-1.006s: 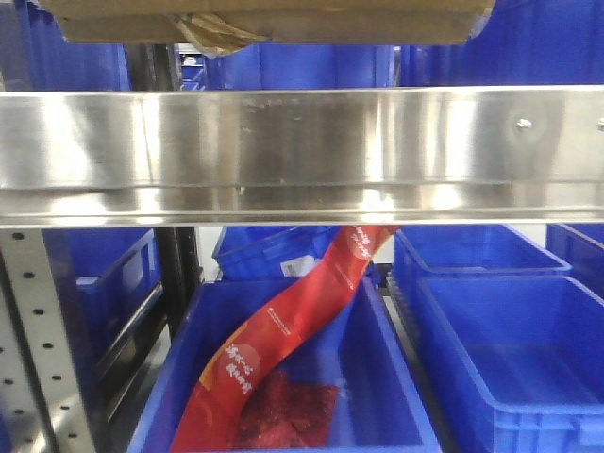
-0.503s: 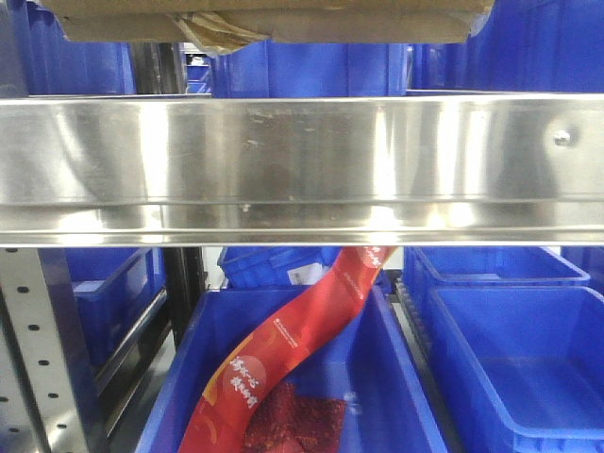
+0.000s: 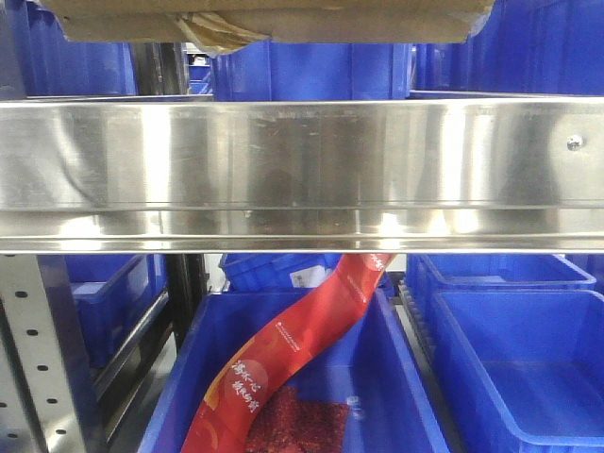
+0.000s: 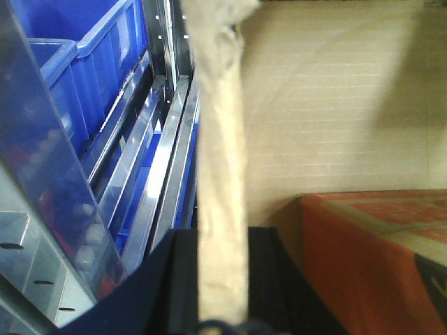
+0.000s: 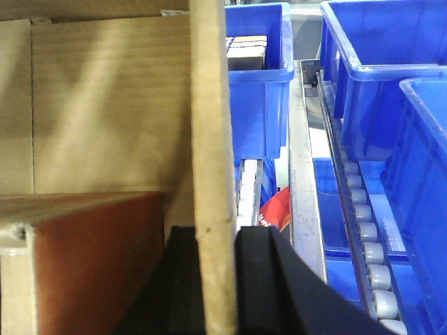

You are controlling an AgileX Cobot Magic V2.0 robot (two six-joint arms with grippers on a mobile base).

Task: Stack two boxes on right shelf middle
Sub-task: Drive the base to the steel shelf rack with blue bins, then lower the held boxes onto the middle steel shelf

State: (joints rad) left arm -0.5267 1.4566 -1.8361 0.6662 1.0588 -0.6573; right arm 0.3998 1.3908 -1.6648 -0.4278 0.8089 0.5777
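One tan cardboard box (image 3: 264,19) hangs at the top of the front view, just above the shiny steel shelf beam (image 3: 302,170). A loose tape strip (image 3: 212,34) dangles from its bottom edge. My left gripper (image 4: 222,241) is shut on the box's left wall (image 4: 221,139), one black finger (image 4: 183,279) on each side. My right gripper (image 5: 215,237) is shut on the box's right wall (image 5: 209,105). An orange-red carton (image 4: 377,244) lies inside the box and also shows in the right wrist view (image 5: 91,251). A second box is not in view.
Blue plastic bins (image 3: 514,359) sit on the level below the beam; one holds a red printed bag (image 3: 283,359). More blue bins (image 5: 258,77) stand behind on the shelf level. A grey perforated upright (image 3: 42,359) stands at lower left. Roller tracks (image 5: 367,237) run beside the box.
The steel beam has dropped lower in the front view and its rivet has slid right. The box keeps the same place at the top of the view.
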